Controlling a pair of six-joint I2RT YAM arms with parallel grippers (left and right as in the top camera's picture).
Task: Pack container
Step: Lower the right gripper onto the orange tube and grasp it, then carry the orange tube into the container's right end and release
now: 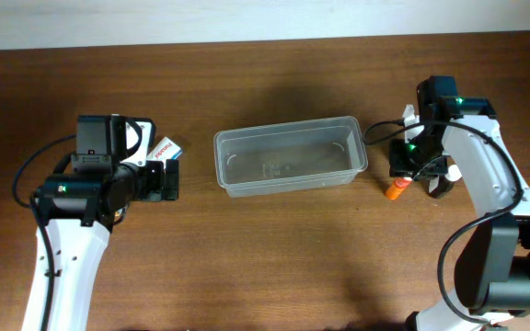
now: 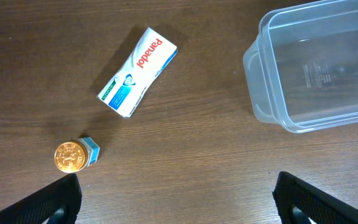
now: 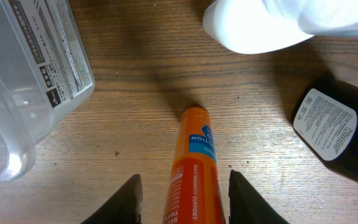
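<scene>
Our left gripper (image 2: 176, 208) hangs spread wide over the table's (image 2: 229, 168) left side, above a box (image 2: 138, 70) reading Panadol. Our right gripper (image 3: 184, 186) straddles an orange tube (image 3: 194, 143) (a gap shows, no pinch) beside the container (image 1: 288, 187), which sits mid-table.

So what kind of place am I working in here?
Probably a robot test bench: a bare wooden table, a clear container and a Panadol box laid out for packing.

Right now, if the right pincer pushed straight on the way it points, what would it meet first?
The orange plastic tube with a blue label, standing between the fingers of the right pincer on the wooden table. Depth is unclear, but nothing seems nearer.
</scene>
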